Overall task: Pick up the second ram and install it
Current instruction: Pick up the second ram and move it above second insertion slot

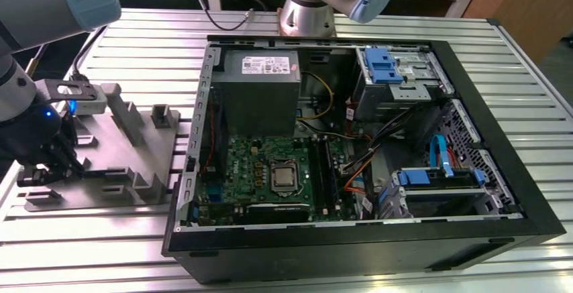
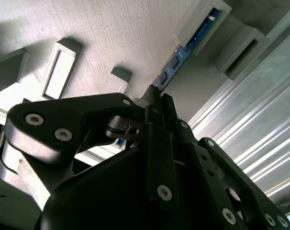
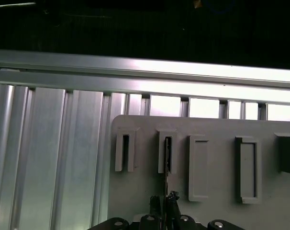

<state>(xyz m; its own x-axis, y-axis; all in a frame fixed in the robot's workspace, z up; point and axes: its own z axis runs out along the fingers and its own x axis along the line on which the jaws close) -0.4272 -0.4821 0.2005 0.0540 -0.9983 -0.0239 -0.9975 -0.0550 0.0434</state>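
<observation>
Starting at the exterior view's left, the gripper (image 1: 45, 169) is down on the grey fixture plate (image 1: 117, 172). In both wrist views its jaws are drawn narrow onto the second ram (image 2: 181, 53), which stands on edge in one of the plate's pockets and is not yet lifted out.

My worry from this end is the grip itself. The jaws bite near one end of the stick (as best I can judge in the second wrist view), so a pull that isn't straight could cock it against the pocket wall and jam it, or let it pivot in the grip. A tilted stick would then meet the memory slots (image 1: 324, 172) crooked.

The ram is a thin, rigid blue-green board with flat black chips, smooth-faced and likely slippery to hold. The plate is matt grey with a fine layered texture and raised rectangular pockets. It lies on a ribbed, shiny aluminium table (image 1: 134, 51).

Further right, the black computer case (image 1: 358, 243) lies open with its green motherboard (image 1: 259, 159) facing up, well apart from the gripper.
</observation>
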